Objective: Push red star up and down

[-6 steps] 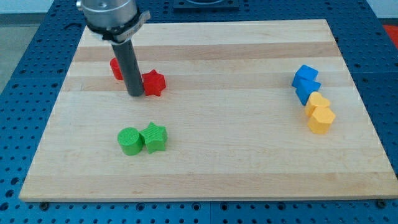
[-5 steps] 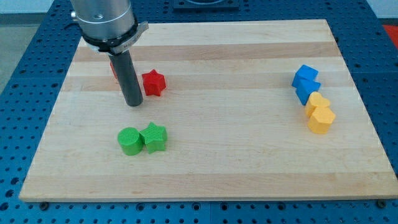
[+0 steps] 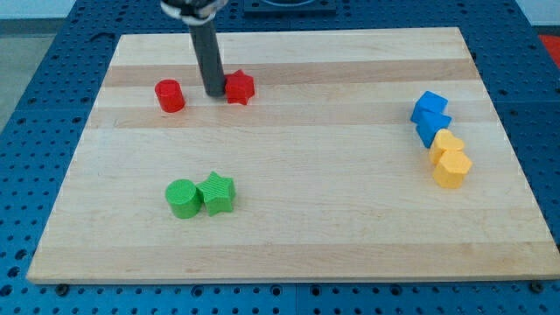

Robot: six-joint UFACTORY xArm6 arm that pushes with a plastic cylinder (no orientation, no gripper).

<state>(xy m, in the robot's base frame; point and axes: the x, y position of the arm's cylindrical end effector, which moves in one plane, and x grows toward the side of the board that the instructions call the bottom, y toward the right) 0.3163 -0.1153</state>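
Now red star touching my tip, on tip's view-right; no claw in view.

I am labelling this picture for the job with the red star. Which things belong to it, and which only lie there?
Belonging:
red star
my tip, just left of it

Only lying there:
red cylinder
green cylinder
green star
blue blocks
yellow blocks

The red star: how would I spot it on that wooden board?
Look at the wooden board, toward the view's top left, where the dark rod comes down. The red star sits just right of my tip. Unlike the round red cylinder left of the rod, it has points.
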